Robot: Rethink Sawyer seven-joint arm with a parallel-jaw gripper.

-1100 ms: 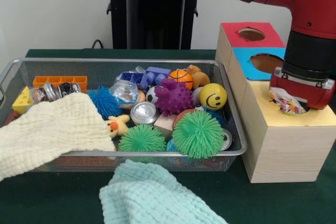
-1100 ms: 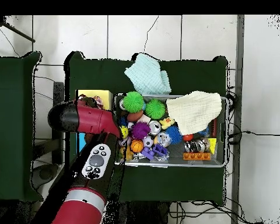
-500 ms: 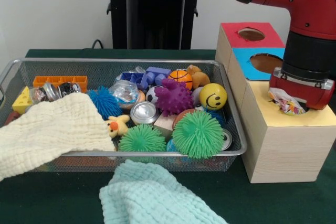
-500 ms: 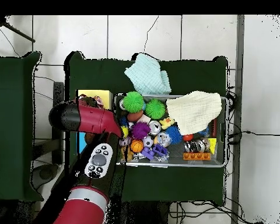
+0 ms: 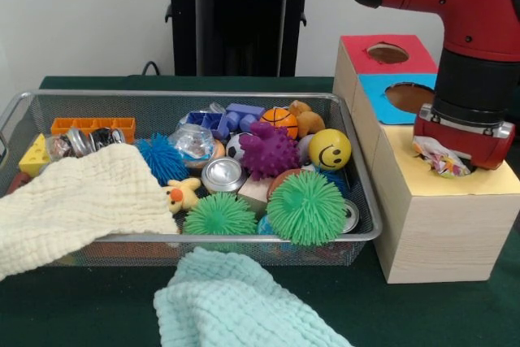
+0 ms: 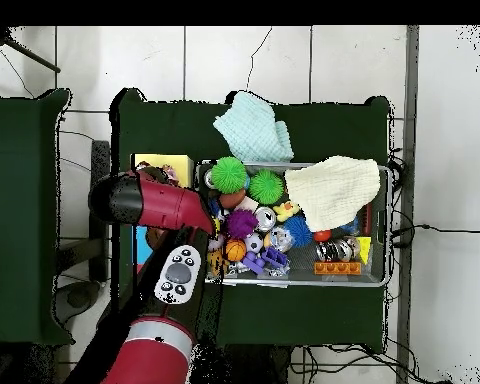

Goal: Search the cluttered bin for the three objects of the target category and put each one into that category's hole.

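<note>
Change: gripper has hardly moved since a second ago.
Below jaws: crinkled wrapper, yellow hole.
Jaws: state cannot be told.

Cream cloth covers bin's corner

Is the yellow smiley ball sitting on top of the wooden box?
No, the smiley ball lies inside the wire basket among the toys, beside the wooden box.

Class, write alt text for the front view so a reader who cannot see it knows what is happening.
A red and black robot arm holds a crinkly multicoloured wrapper over the yellow top of a wooden sorting box. Beside it, a wire mesh bin holds spiky rubber balls, a yellow smiley ball, metal tins and a cream cloth.
</note>
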